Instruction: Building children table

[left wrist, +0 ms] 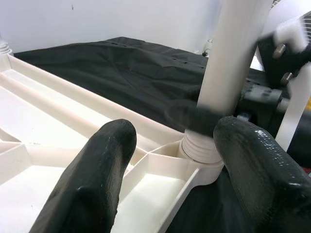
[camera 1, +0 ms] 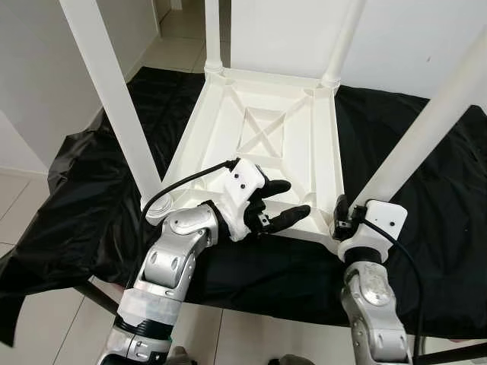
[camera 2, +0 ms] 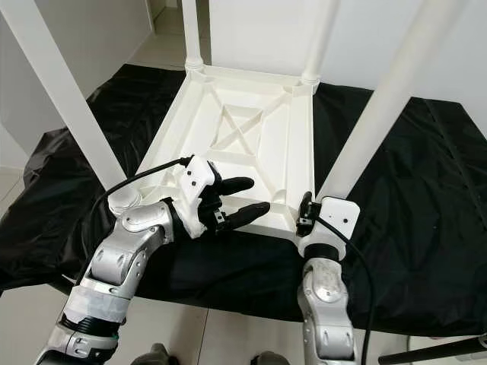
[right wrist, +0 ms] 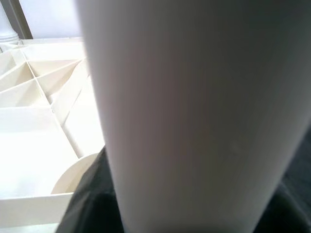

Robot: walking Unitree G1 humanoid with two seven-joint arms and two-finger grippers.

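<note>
Left eye view: the white plastic children table (camera 1: 262, 141) lies upside down on a black cloth (camera 1: 434, 190) covering the tabletop, with four white legs standing up from its corner sockets. The right gripper (camera 1: 341, 217) is at the base of the near right leg (camera 1: 426, 129); its wrist view looks straight onto that leg at close range, and whether the fingers clamp it cannot be told. The left gripper (camera 1: 283, 202) hovers over the near edge of the frame, fingers spread and holding nothing. Left wrist view: thread rings remain visible at the leg socket (left wrist: 200, 148), so the leg is judged not fully seated. Risk: turning the leg off-axis could cross-thread it, and the unrestrained frame could slide on the cloth
</note>
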